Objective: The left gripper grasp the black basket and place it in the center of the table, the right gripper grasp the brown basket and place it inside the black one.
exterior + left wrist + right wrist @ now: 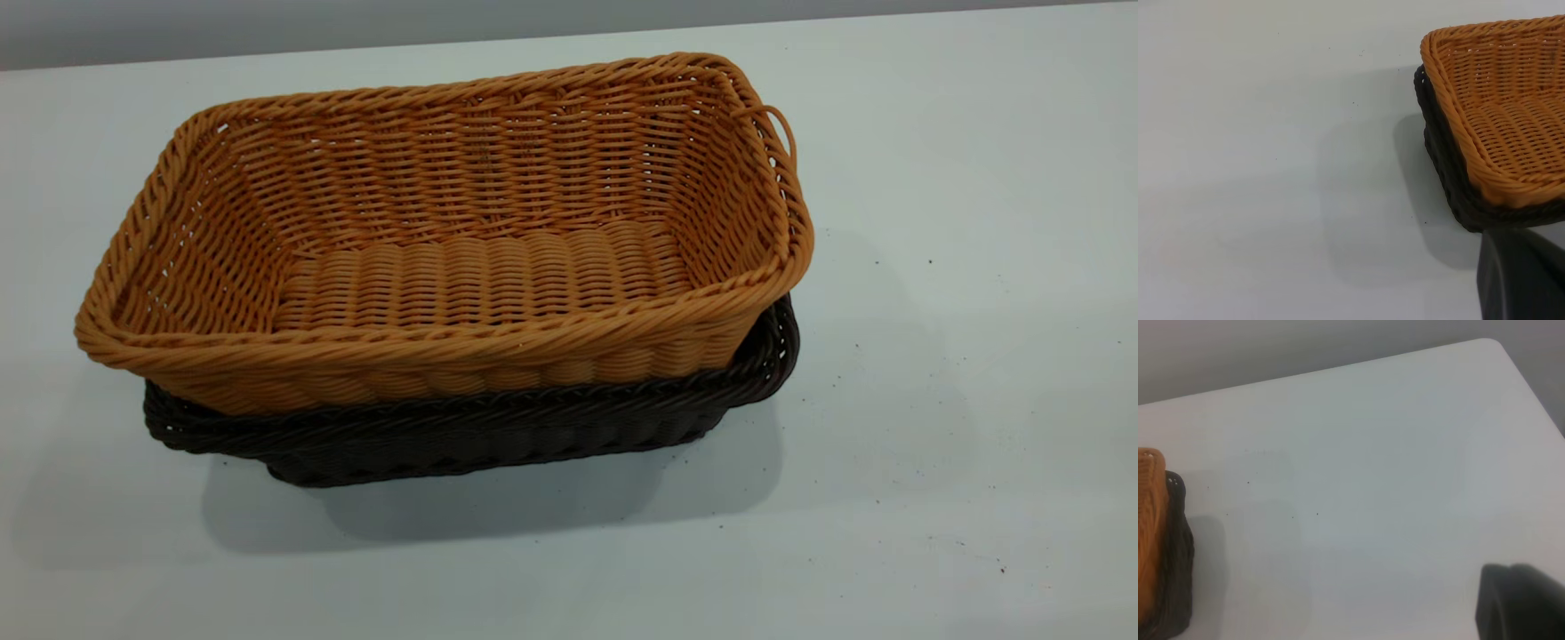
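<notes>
The brown basket [480, 267] sits nested inside the black basket [462, 436], tilted a little, near the middle of the table [933, 400]. Only the black basket's rim and lower wall show beneath it. Neither gripper appears in the exterior view. In the left wrist view a dark part of my left gripper [1521, 280] shows just off one corner of the stacked baskets, apart from the brown basket [1511, 127] and the black basket [1441, 153]. In the right wrist view a dark part of my right gripper [1521, 603] hangs over bare table, well away from the black basket [1177, 573].
Small dark specks dot the white tabletop [858, 345]. The table's far edge and a rounded corner [1495, 343] show in the right wrist view, with a grey wall behind. Bare tabletop lies on all sides of the baskets.
</notes>
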You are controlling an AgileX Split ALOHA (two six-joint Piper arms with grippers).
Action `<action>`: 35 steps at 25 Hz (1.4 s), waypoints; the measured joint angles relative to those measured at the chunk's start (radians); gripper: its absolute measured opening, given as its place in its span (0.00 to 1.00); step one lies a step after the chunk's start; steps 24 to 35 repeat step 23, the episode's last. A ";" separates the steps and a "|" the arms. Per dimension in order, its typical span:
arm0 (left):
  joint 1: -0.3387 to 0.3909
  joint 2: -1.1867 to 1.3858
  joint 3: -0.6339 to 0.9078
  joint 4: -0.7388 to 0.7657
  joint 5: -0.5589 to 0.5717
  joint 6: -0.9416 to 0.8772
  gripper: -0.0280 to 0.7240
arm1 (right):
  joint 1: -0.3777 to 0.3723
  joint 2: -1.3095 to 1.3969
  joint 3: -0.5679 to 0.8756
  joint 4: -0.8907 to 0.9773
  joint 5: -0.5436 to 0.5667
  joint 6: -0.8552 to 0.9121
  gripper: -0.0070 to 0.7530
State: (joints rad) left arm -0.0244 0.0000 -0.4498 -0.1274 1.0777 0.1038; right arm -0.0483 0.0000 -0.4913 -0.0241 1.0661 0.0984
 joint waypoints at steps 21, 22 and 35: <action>0.000 0.000 0.000 0.000 0.000 0.000 0.04 | -0.013 0.016 0.000 0.005 0.000 0.000 0.01; 0.000 0.000 0.000 0.000 0.000 0.000 0.04 | -0.013 0.016 0.000 0.010 0.000 0.000 0.01; 0.000 0.000 0.000 0.000 0.000 0.000 0.04 | -0.013 0.016 0.000 0.014 0.000 0.000 0.01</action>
